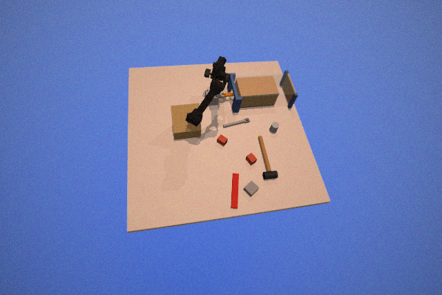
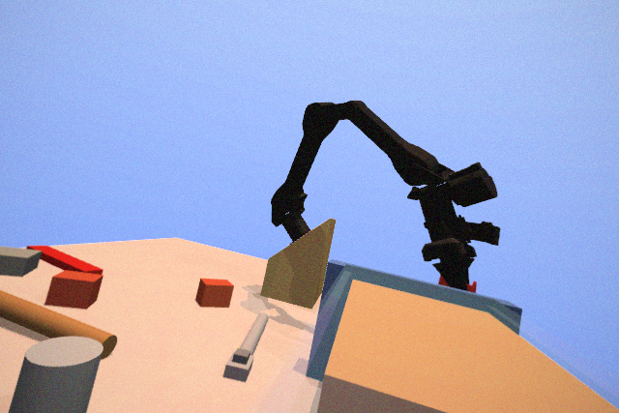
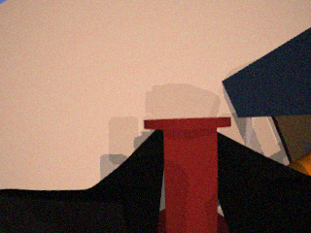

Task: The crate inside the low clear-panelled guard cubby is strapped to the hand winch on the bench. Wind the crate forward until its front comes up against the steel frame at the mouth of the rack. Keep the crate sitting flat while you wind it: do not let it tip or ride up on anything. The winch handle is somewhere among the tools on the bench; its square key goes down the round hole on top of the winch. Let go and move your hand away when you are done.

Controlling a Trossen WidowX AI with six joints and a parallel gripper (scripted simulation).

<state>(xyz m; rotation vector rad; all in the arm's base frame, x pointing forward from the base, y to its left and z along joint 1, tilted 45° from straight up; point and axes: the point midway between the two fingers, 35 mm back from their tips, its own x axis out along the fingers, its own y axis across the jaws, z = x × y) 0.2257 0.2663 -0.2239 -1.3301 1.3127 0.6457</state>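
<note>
My gripper (image 2: pixel 456 284) (image 3: pixel 182 136) is shut on the red grip of the winch handle (image 3: pixel 190 194), which stands between the black fingers; a bit of red also shows below the gripper in the exterior view. The winch (image 1: pixel 206 92) is mostly hidden behind the arm, left of the blue steel frame (image 1: pixel 238 103) (image 2: pixel 325 339). An orange strap (image 1: pixel 228 94) (image 3: pixel 303 166) reaches toward that frame. The large tan crate (image 1: pixel 257 85) (image 2: pixel 425 339) sits flat behind the frame, close to it; any gap is hard to judge. The handle's key and the hole are hidden.
A tan block (image 1: pixel 185 118) stands by the arm's base. A grey bar (image 1: pixel 235 123) (image 2: pixel 255 333), two red blocks, a mallet (image 1: pixel 264 154), a grey cylinder (image 1: pixel 274 127), a grey block and a red strip (image 1: pixel 235 191) lie on the bench. A blue-posted panel (image 1: pixel 289 88) stands beyond the crate.
</note>
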